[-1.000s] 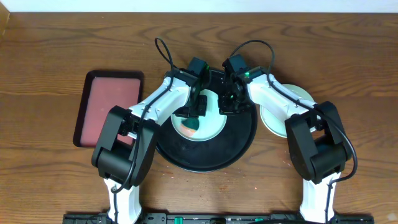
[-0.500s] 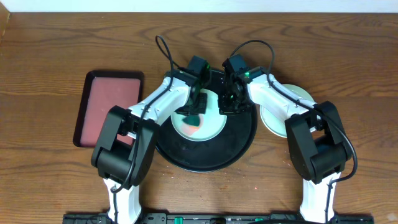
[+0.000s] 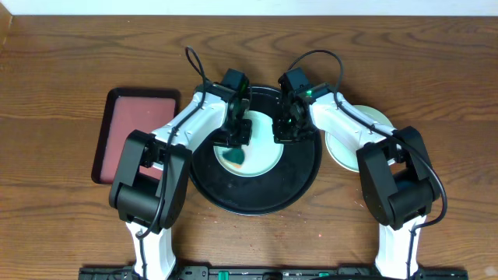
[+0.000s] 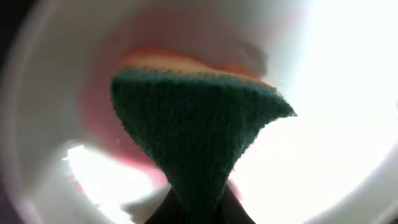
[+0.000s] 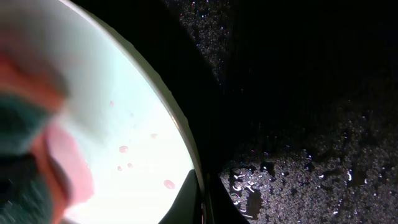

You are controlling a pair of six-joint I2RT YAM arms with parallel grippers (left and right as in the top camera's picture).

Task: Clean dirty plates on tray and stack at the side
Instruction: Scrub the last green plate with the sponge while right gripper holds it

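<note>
On the wooden table [image 3: 62,225], a wet black tray [image 3: 303,173] holds a mint plate [image 3: 266,155]. On the plate the left gripper [image 3: 233,140] pinches a green sponge [image 4: 193,130]; the right gripper [image 3: 284,132] clamps the plate's rim.

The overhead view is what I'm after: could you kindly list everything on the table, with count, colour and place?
Table: one, brown wood, under everything.
Round tray: one, glossy black, centre of the table.
Plate: one, mint, on the round tray, with reddish spots.
Side plates: pale, right of the round tray, partly hidden; count unclear.
Sponge: one, green with an orange face, on the mint plate.
Rectangular tray: one, dark red, left of the round tray.
Left gripper: fingers shut on the sponge.
Right gripper: at the mint plate's right rim; grip unclear.
</note>
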